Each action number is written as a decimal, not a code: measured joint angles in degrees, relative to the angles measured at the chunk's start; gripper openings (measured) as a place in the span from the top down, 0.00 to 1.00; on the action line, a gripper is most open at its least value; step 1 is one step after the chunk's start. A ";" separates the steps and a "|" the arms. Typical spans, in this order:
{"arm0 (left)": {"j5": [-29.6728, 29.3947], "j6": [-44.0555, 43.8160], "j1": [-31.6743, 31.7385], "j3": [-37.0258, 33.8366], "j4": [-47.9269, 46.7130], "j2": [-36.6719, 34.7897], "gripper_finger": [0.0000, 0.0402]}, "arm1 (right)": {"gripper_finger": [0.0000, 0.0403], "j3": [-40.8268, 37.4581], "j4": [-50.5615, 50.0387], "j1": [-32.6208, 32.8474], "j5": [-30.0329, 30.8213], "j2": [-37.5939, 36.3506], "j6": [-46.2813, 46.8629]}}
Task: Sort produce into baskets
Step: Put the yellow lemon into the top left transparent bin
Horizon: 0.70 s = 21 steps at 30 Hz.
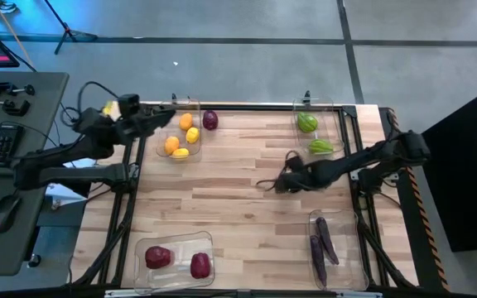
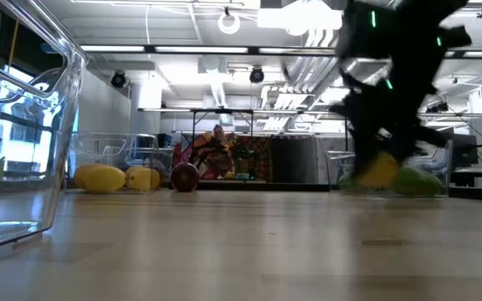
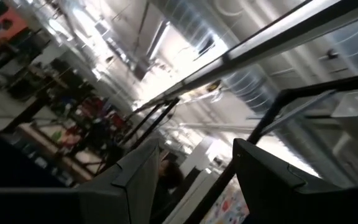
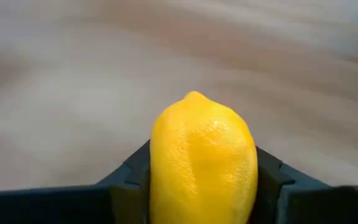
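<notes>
Mid-table, right of centre: my right gripper (image 1: 281, 184) is clenched on a lemon (image 4: 204, 158), carried clear above the wood. The piece sits squarely between my fingers (image 4: 272, 171) and bulges forward past them. To do this well I judge: keep the squeeze steady, travel level across to the far-left basket (image 1: 195, 106) where the other yellow and orange pieces (image 1: 182, 138) lie, and let go low over an open spot. A dark red piece (image 1: 210, 121) sits just outside that bin. My left gripper (image 1: 169, 116) is raised high to the left of it, pointing up and away, fingers apart, holding nothing.
</notes>
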 joint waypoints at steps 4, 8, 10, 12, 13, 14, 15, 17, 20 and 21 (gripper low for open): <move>-0.34 1.70 0.02 0.01 -0.04 -2.72 0.52 | 0.64 3.61 21.99 3.28 -3.90 0.68 -12.57; -3.37 4.00 0.02 0.01 -0.08 -4.44 0.52 | 0.61 10.46 30.69 0.48 -3.42 6.28 -20.61; -5.31 4.45 0.02 0.01 -0.05 -4.86 0.52 | 0.57 15.92 30.90 -2.16 -4.72 10.76 -24.46; -6.88 4.68 0.02 0.01 -0.02 -5.08 0.52 | 0.54 22.17 31.21 -4.79 -7.14 15.60 -30.30; -7.26 4.96 0.02 0.01 -0.05 -5.09 0.53 | 0.54 25.41 31.95 -5.85 -7.87 17.94 -33.42; -7.58 5.05 0.02 0.01 -0.09 -5.09 0.53 | 0.53 28.76 32.56 -6.85 -8.10 20.22 -36.26; -7.62 5.05 0.02 0.01 -0.09 -5.09 0.53 | 0.53 32.18 32.99 -7.74 -8.82 22.39 -38.66; -7.62 5.01 0.02 0.01 -0.12 -5.07 0.53 | 0.53 38.68 33.08 -9.54 -10.18 26.45 -43.00; -7.63 5.63 0.02 0.01 -0.11 -5.07 0.53 | 0.52 47.61 33.03 -12.07 -12.15 32.00 -47.06; -7.65 6.24 0.02 0.01 -0.10 -5.07 0.53 | 0.52 50.44 33.04 -12.85 -12.31 33.64 -48.18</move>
